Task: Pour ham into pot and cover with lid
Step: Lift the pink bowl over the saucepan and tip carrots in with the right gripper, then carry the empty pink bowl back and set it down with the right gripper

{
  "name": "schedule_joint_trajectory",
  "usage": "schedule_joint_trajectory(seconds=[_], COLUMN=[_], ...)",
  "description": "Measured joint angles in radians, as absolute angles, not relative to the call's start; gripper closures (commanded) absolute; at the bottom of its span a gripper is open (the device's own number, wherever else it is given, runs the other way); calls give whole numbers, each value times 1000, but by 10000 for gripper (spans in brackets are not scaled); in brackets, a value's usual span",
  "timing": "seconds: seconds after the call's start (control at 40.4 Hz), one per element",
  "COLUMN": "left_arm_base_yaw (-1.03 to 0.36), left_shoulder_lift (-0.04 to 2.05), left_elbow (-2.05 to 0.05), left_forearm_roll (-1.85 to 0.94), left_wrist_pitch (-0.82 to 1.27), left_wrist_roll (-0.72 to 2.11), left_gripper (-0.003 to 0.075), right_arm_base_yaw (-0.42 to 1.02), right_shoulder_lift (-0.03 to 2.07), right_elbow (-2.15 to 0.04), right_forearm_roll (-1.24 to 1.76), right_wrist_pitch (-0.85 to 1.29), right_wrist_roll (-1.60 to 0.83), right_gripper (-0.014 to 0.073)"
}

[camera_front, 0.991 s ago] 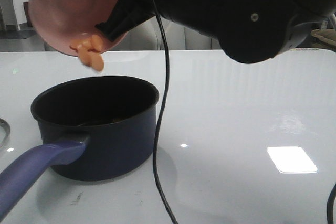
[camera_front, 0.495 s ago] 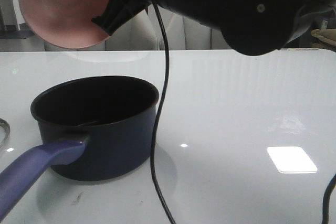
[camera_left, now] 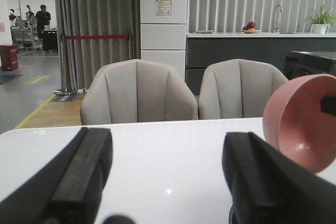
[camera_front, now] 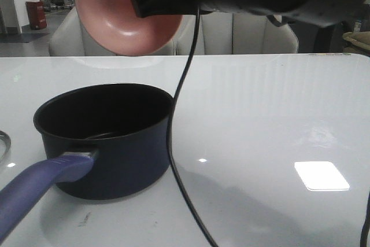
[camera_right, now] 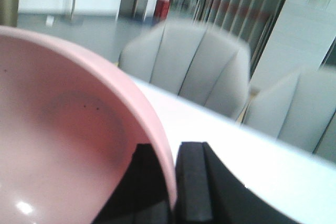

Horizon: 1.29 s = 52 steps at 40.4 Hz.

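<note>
The dark navy pot (camera_front: 110, 154) stands at the front left of the table, its blue-purple handle (camera_front: 40, 186) pointing toward the near left. No ham shows; the pot's black inside is too dark to read. My right gripper (camera_front: 144, 5) is shut on the rim of the empty pink bowl (camera_front: 121, 18), holding it tilted high above the pot's back right edge. In the right wrist view the fingers (camera_right: 193, 182) pinch the bowl (camera_right: 63, 129). My left gripper (camera_left: 168, 177) is open and empty; the bowl (camera_left: 299, 124) shows beyond it. Only a thin steel rim (camera_front: 4, 143), perhaps the lid's, shows at the left edge.
A black cable (camera_front: 173, 143) hangs from the right arm past the pot's right side down to the table front. Grey chairs (camera_front: 231, 33) stand behind the white table (camera_front: 277, 114).
A second ago orange ham slices were dropping from the tipped bowl toward the pot. Now none show, and the bowl has moved right and shows empty.
</note>
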<state>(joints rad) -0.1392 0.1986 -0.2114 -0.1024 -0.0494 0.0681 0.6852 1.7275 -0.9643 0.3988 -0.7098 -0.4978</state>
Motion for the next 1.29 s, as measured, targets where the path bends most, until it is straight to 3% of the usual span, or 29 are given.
schedule_joint_trajectory(seconds=[0.322, 0.718, 0.941, 1.288], left_arm_base_yaw=[-139, -139, -139, -139], left_shoulder_lift=[199, 199, 199, 199], left_elbow=[-211, -211, -211, -211], left_forearm_roll=[-102, -102, -102, -102], left_wrist_pitch=[-48, -48, -48, -48], left_wrist_roll=[68, 68, 68, 68], left_gripper=[238, 238, 238, 238], right_arm_base_yaw=[596, 252, 130, 122], right_shoulder_lift=[1533, 1491, 1556, 1716], right_elbow=[-964, -982, -982, -1052], right_forearm_roll=[534, 610, 462, 273], right_wrist_pitch=[-163, 355, 501, 656], right_wrist_roll=[-537, -539, -444, -243], right_gripper=[454, 454, 454, 437])
